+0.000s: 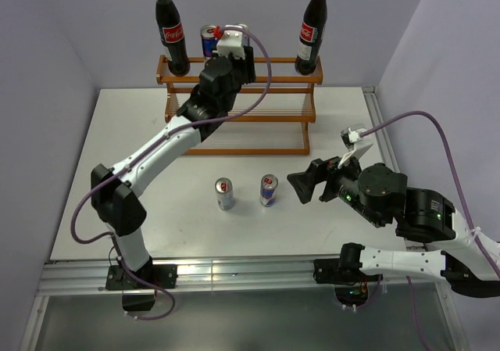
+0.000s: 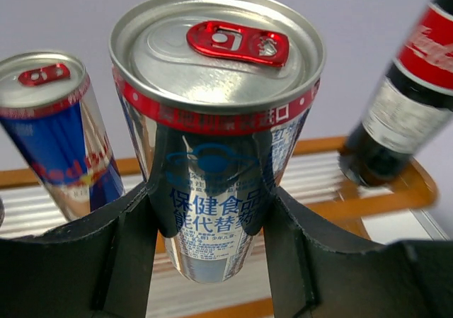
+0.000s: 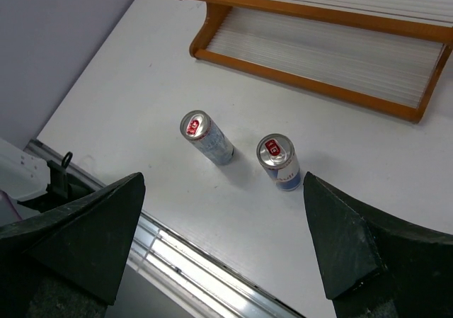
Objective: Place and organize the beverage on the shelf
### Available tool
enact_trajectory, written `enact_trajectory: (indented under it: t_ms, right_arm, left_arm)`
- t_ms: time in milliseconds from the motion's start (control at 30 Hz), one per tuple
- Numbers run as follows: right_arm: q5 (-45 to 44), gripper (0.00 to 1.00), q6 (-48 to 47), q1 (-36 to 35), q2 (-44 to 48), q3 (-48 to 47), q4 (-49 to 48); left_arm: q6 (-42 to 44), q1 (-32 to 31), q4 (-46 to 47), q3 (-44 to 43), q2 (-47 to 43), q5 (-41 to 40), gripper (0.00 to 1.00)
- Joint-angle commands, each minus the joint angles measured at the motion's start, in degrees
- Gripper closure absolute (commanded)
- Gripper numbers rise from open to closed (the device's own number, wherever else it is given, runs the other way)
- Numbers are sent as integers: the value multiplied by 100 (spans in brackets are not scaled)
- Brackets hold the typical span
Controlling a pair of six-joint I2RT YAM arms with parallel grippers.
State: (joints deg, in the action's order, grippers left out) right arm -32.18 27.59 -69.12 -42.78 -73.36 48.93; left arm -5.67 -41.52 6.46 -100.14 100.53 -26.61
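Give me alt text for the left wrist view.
The left gripper clasps an upright silver can with a red tab, over the wooden shelf. A blue-and-silver can stands to its left, a dark cola bottle to its right.

We take this for robotics lab, test cell rather than home or shop. We see plain lilac walls (image 1: 47,54) boxing white table (image 1: 117,210) on three sides. Aluminium rail (image 1: 250,277) runs along near edge, two robot arms bolted there: left arm (image 1: 160,149), right arm (image 1: 422,210). Purple cables (image 1: 422,115) loop loose off both. Wooden shelf (image 1: 234,109), cola bottles (image 1: 172,34), cans (image 1: 224,195) stand like staged experiment props.
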Motion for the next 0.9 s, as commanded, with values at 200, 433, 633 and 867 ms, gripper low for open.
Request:
enact_trajectory:
  t_ms: [200,433,633,867]
  right_arm:
    - [-297,0,44,13,200,68,-147]
    - [-262,0,27,13,156,120,-182]
    - [-262,0,44,13,60,164,-120]
    - [-192,0,36,4,25,191,-173]
  left_arm:
    - [-57,390,-66,-1482,933,77,100]
    - [-83,504,154,-1272,1030,86,100]
    - [-153,645,276,-1061,1030,244,100]
    - [-74,741,338,-955,1109,288,100]
